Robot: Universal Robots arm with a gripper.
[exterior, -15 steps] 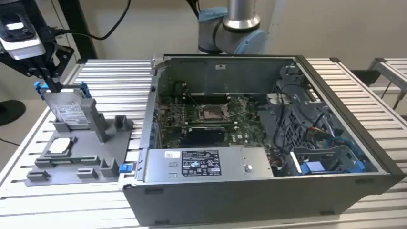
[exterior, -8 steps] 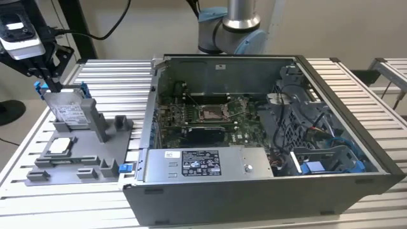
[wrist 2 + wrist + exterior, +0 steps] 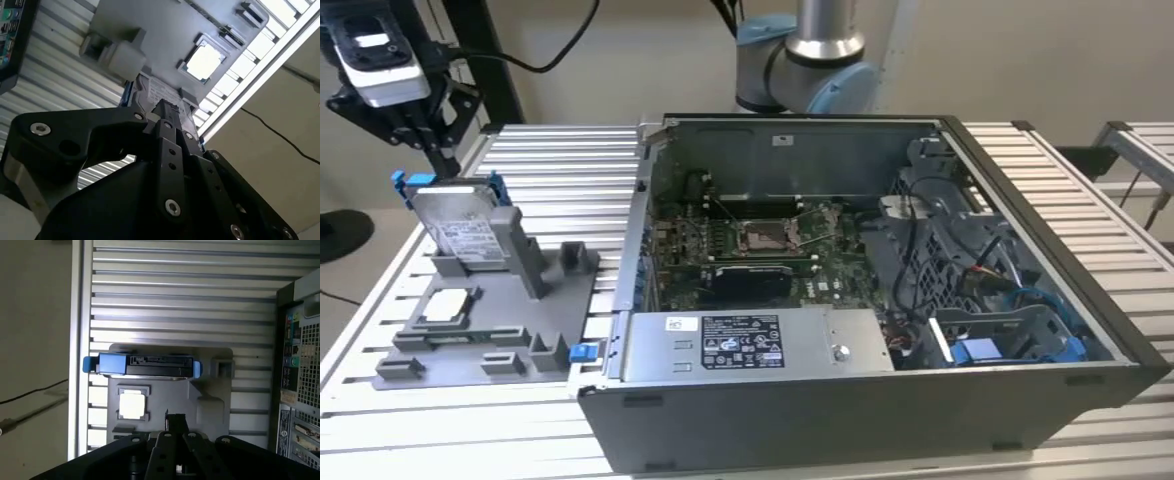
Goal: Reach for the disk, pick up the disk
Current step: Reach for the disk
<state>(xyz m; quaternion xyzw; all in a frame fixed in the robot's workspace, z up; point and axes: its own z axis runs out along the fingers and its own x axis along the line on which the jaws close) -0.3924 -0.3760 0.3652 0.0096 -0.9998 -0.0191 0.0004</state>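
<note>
My black gripper, fingers pressed together, hangs over the flat silver-grey metal disk with its blue bracket. The disk stands upright in a grey plastic holder at the exterior view's left. If I come down shut like this, I'd probably ram its top edge and tip it.

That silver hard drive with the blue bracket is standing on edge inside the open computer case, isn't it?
No. The hard drive stands on edge in the grey holder outside the open computer case, on the exterior view's left of it, as the exterior view shows.
</note>
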